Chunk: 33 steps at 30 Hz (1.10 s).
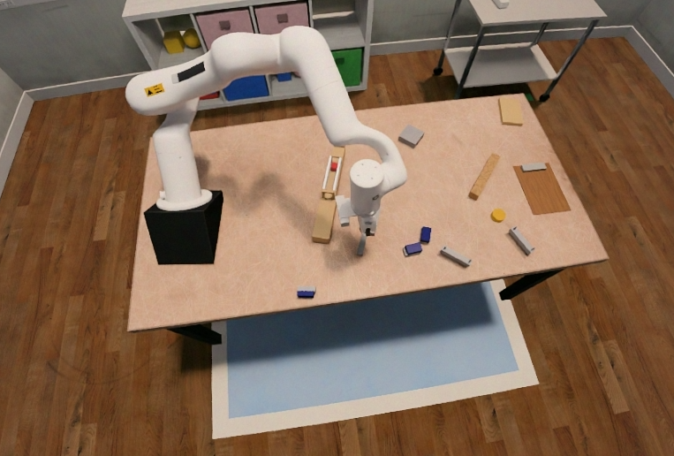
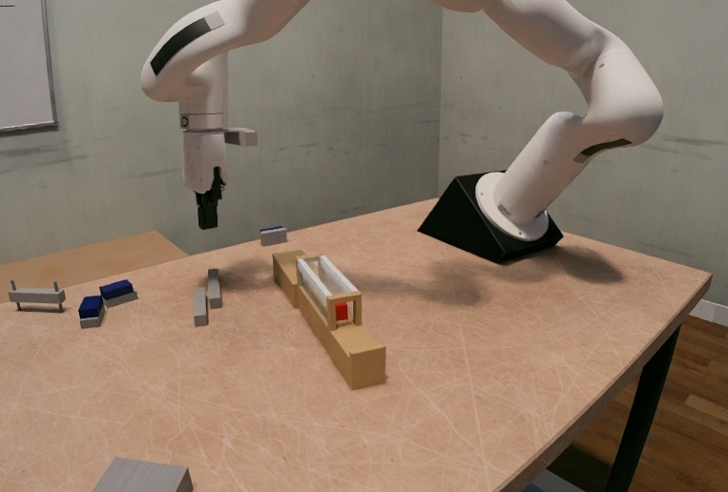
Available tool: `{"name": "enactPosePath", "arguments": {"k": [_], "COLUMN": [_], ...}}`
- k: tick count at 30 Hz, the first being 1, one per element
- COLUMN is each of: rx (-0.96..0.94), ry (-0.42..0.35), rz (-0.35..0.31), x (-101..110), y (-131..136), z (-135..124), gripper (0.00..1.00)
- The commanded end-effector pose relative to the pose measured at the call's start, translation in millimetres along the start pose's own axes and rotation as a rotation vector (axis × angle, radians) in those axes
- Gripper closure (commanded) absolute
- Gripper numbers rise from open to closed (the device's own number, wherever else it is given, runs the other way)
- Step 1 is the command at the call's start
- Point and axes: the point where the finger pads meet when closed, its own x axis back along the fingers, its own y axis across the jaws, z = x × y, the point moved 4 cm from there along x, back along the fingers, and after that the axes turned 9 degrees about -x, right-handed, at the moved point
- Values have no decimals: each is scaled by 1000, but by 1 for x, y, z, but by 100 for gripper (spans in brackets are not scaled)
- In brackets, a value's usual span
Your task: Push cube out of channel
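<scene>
We see a small red cube point(image 2: 342, 311) with flat matte faces, sitting inside the channel point(image 2: 325, 282), a tan wooden block with clear walls, near the centre of the exterior frame. The table point(image 2: 492, 370) is pale pink with fine scratches. A yellow warning label point(image 1: 155, 89) marks the smooth white arm; its writing is too small to read. The gripper point(image 2: 206, 216) hangs above the table, fully closed and holding nothing.

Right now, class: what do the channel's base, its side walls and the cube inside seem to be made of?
Base: probably wood, matte tan, blocky and opaque.
Side walls: likely clear plastic or glass in pale frames; the interior shows through them.
Cube: perhaps painted wood or plastic, a flat, even red; the look leaves it open.
</scene>
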Motion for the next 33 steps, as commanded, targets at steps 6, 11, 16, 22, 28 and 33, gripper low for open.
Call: {"name": "enactPosePath", "arguments": {"k": [6, 11, 16, 22, 28, 33], "rx": [-528, -727, -982, -1186, -1529, -1776], "ry": [6, -5, -15, -20, -20, -8], "rz": [11, 9, 7, 5, 7, 17], "x": [1, 1, 2, 2, 2, 2], "y": [-10, -15, -19, -22, -24, -25], "z": [1, 2, 4, 5, 5, 5], "gripper": [100, 100, 100, 100, 100, 100]}}
